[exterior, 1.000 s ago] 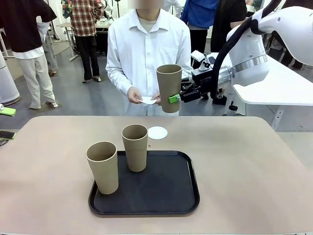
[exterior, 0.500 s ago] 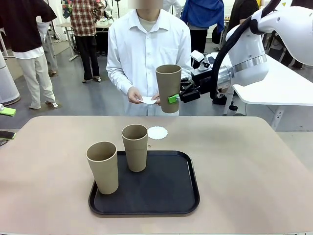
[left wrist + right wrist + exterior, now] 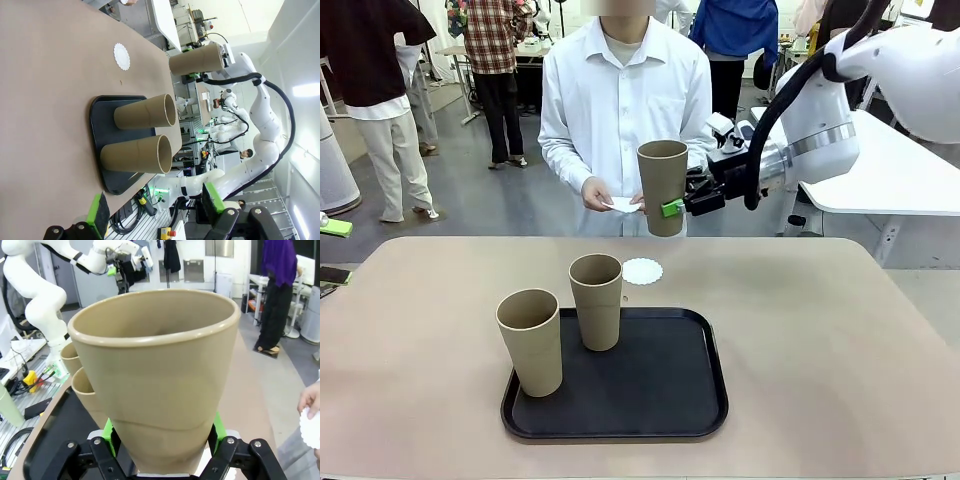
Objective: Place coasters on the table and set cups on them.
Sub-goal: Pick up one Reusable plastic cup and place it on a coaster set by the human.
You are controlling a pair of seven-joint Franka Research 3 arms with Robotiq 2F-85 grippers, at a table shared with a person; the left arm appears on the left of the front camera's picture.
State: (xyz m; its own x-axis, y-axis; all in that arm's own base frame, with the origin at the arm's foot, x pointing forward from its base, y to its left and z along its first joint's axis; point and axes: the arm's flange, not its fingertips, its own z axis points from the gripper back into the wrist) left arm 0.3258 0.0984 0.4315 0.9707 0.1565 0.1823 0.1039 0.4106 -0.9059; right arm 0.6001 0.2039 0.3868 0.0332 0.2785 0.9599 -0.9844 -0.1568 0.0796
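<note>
My right gripper (image 3: 672,208) is shut on a tan cup (image 3: 663,188), holding it upright in the air above the far side of the beige table (image 3: 820,330), just in front of the person. In the right wrist view that cup (image 3: 160,370) sits between the green pads (image 3: 111,432). One white lacy coaster (image 3: 642,271) lies on the table below, slightly left of the held cup. The person's hands hold another coaster (image 3: 620,205). Two more cups (image 3: 531,340) (image 3: 596,300) stand on the black tray (image 3: 715,400). My left gripper (image 3: 155,207) is open, back from the tray.
My left gripper's fingers show at the front view's left edge. A white table (image 3: 900,180) stands behind at the right, under my right arm. Several people stand farther back on the left.
My right gripper has carried the cup a little left and down, nearer the coaster. The tray, its two cups and the person's hands have stayed put.
</note>
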